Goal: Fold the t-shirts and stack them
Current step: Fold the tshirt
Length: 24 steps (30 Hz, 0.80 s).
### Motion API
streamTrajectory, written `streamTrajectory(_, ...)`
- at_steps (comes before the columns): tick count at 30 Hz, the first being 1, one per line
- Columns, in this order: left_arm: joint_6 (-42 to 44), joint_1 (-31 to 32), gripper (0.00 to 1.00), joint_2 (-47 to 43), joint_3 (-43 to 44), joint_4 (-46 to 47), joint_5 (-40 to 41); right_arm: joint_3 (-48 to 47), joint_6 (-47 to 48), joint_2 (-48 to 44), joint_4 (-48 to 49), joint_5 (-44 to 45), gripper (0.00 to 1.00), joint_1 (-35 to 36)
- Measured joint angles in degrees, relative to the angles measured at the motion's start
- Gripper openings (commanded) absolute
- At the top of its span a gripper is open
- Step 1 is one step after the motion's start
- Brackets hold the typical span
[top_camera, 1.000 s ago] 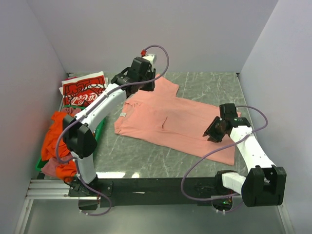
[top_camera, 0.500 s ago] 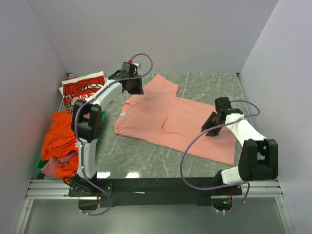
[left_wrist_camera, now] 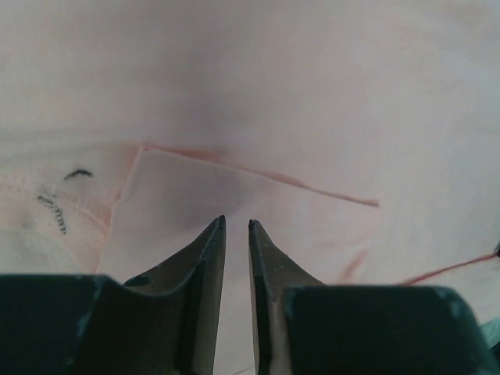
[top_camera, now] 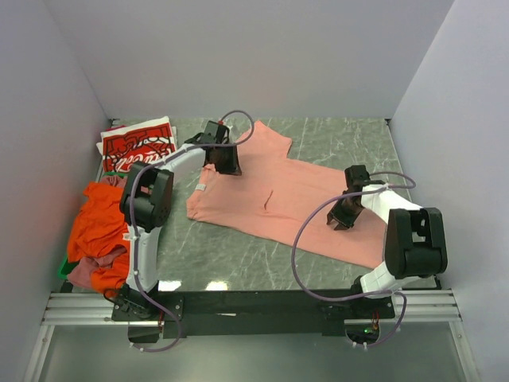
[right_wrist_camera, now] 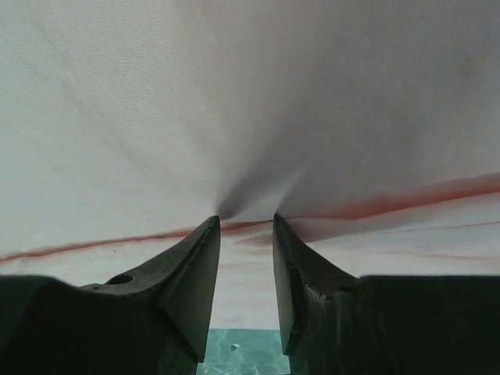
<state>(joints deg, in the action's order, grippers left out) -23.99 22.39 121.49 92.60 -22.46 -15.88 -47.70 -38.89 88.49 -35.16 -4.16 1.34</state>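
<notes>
A salmon-pink t-shirt [top_camera: 270,191] lies spread flat across the middle of the table. My left gripper [top_camera: 225,163] is down on its far left part, near the collar. In the left wrist view that gripper [left_wrist_camera: 236,222] has its jaws drawn to a narrow slit filled with pink cloth [left_wrist_camera: 273,94]. My right gripper [top_camera: 342,216] is on the shirt's right side. Seen from the right wrist, this gripper [right_wrist_camera: 246,217] is part open on the cloth [right_wrist_camera: 234,101], which puckers at the tips along a hem line. A folded red Coca-Cola tee [top_camera: 135,147] lies at the back left.
A bright orange tee [top_camera: 95,223] and a mauve one [top_camera: 83,274] are heaped at the left over a green crate [top_camera: 62,269]. Grey walls close in the marbled green table [top_camera: 342,143] on three sides. The black rail with both arm bases runs along the near edge.
The left gripper came down from above the shirt's far sleeve onto the cloth near the collar, and its jaws narrowed. The right arm lowered its gripper onto the shirt.
</notes>
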Motion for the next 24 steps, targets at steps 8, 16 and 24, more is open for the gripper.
streamTrajectory(8,-1.3,-0.7,0.18,1.7,-4.1,1.3,-1.7,2.3,-0.7,-1.8,2.5,-0.1,0.41,0.0)
streamTrajectory(16,-4.2,-2.6,0.14,0.4,-8.3,3.9,-4.7,5.0,-1.1,-4.4,5.0,-0.5,0.41,-0.1)
streamTrajectory(24,-4.7,-3.3,0.14,-5.9,-17.5,3.3,-6.1,10.6,-2.2,-10.2,6.3,-3.5,0.41,-0.1)
